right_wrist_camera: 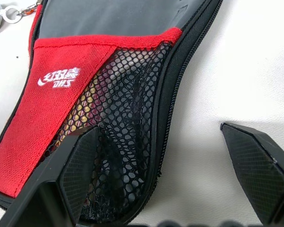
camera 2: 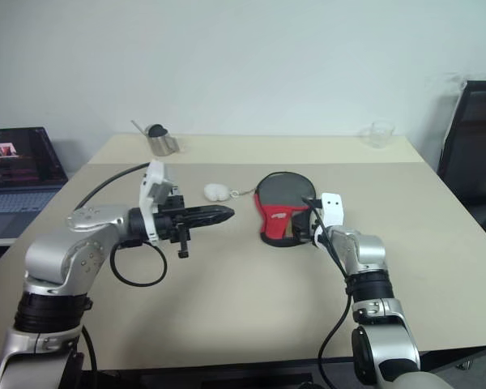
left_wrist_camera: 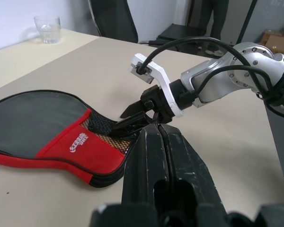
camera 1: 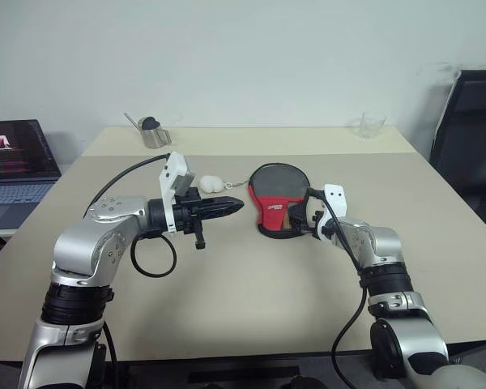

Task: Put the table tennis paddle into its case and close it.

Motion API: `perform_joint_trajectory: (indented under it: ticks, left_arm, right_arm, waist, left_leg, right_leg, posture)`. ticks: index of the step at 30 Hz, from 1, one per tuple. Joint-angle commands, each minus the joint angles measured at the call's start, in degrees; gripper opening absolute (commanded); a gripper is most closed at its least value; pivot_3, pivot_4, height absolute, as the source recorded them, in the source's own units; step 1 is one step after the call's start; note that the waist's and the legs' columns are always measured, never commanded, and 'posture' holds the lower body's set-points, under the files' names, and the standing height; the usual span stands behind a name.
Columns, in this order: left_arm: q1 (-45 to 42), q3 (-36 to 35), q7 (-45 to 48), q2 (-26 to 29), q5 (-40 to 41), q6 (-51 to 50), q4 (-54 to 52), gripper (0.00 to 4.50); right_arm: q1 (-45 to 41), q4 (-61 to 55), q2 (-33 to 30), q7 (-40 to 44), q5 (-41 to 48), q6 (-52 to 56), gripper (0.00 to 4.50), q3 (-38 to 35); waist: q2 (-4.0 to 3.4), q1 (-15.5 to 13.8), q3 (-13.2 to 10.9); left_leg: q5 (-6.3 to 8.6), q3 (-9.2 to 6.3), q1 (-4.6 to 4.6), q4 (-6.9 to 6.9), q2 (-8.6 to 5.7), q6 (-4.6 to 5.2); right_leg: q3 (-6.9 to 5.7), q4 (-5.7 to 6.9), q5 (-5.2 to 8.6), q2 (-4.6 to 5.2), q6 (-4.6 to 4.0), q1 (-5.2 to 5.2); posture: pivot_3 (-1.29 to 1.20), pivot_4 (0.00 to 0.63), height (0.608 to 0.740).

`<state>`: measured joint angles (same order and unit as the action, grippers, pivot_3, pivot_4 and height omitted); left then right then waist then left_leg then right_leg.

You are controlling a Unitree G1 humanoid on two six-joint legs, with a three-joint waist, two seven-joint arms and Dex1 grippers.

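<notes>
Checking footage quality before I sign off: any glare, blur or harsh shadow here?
Head views: even, soft light, faint shadows under the case. Left wrist view: shut left gripper close to the lens and soft. Right wrist view: open right gripper, mesh sharp, table bright, near washed out.

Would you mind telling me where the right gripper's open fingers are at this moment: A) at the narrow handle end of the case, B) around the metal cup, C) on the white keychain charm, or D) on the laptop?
A: the right gripper stands open at the mesh-covered handle end of the case, one finger over the mesh pocket and the other over the bare table.
</notes>
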<state>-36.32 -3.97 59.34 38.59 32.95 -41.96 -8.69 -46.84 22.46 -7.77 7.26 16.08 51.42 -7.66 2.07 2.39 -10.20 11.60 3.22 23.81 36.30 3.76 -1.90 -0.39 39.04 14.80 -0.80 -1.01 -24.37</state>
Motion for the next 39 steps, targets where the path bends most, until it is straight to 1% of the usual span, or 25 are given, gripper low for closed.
perform_joint_trajectory:
  ticks: [1,5,13,22,24,29,39]
  left_arm:
    - [-0.29,-0.57,-0.16,0.61,0.36,1.26,-0.86,0.01]
    - [-0.47,-0.55,-0.17,0.45,0.36,1.52,-0.54,0.01]
    - [-0.92,-0.40,0.16,0.18,0.50,2.18,0.26,0.01]
    - [-0.99,0.02,0.18,0.00,0.55,2.41,0.31,0.01]
    - [-0.91,0.01,0.22,0.03,0.47,2.56,0.44,0.01]
    - [-0.88,0.06,0.28,0.07,0.39,2.74,0.57,0.01]
    - [-0.26,0.47,-0.24,-0.26,0.55,3.03,0.09,0.01]
  right_arm:
    - [-0.68,-0.63,-0.07,0.04,-0.54,-0.21,4.32,0.32]
    - [-0.85,-2.08,-0.21,1.99,0.04,0.32,4.32,0.83]
    - [-1.58,-6.47,0.46,1.30,0.65,1.44,4.32,0.00]
    - [-0.87,-6.78,0.64,0.98,0.14,1.50,4.32,0.02]
    - [-0.78,-7.58,0.34,2.68,0.50,1.52,4.32,0.99]
    - [-1.39,-8.66,0.52,3.03,1.31,0.42,4.32,0.18]
    - [-1.49,-7.79,0.65,0.34,0.47,-0.58,4.32,-0.57]
  waist:
    - [0.00,0.00,0.00]
    - [0.00,0.00,0.00]
    - [0.00,-0.04,0.00]
    - [0.00,-0.07,0.00]
    - [0.00,-0.06,0.00]
    - [0.00,-0.07,0.00]
    - [0.00,-0.07,0.00]
  left_leg:
    - [0.00,0.00,0.00,0.00,0.00,0.00]
    - [0.00,0.01,0.00,0.00,-0.01,0.00]
    - [0.00,0.01,0.01,-0.21,0.00,-0.01]
    - [0.00,0.02,0.02,-0.23,-0.03,-0.01]
    - [0.00,0.02,0.02,-0.23,-0.02,-0.01]
    - [0.00,0.02,0.02,-0.23,-0.02,-0.01]
    - [0.00,0.02,0.02,-0.23,-0.03,0.00]
  right_leg:
    - [0.00,0.00,0.00,0.00,0.00,0.00]
    - [0.00,-0.01,0.00,0.00,0.00,0.00]
    - [0.01,-0.09,0.03,0.00,-0.04,-0.04]
    - [0.00,-0.12,0.03,0.03,-0.04,-0.04]
    - [0.00,-0.12,0.03,0.03,-0.04,-0.04]
    - [0.00,-0.12,0.03,0.03,-0.04,-0.04]
    - [0.00,-0.12,0.03,0.05,-0.04,-0.04]
  posture:
    - [0.00,0.150,0.740]
    - [0.00,0.150,0.740]
    - [0.00,0.150,0.740]
    - [0.00,0.150,0.740]
    - [0.00,0.150,0.740]
    - [0.00,0.150,0.740]
    - [0.00,0.150,0.740]
